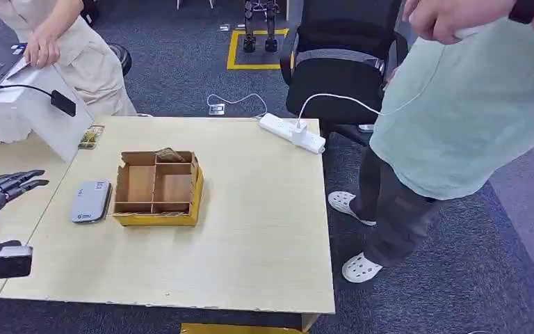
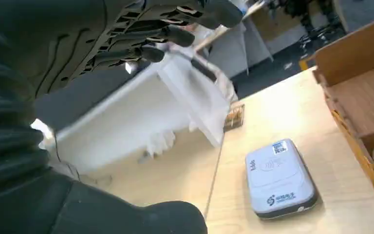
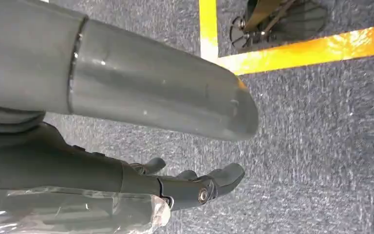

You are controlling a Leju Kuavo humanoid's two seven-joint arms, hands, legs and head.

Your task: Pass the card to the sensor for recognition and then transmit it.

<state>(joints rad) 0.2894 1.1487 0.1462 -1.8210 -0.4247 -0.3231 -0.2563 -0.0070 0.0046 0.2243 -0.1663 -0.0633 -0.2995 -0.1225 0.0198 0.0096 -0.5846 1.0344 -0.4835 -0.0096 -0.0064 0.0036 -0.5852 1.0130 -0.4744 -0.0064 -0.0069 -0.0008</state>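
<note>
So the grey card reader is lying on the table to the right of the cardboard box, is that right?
Not quite. The grey card reader does lie on the table, but to the left of the cardboard box, on the left hand side, as the head view shows.

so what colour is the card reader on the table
Light grey-blue with a darker edge; the card reader shows best in the left wrist view.

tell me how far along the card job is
Nothing looks done yet. The left hand hovers open beside the table's left edge, holding nothing; the right hand hangs over the carpet, also holding nothing. The sensor lies untouched next to the box, where a card seems to sit in a back compartment. Picking, scanning and passing it on all remain.
</note>
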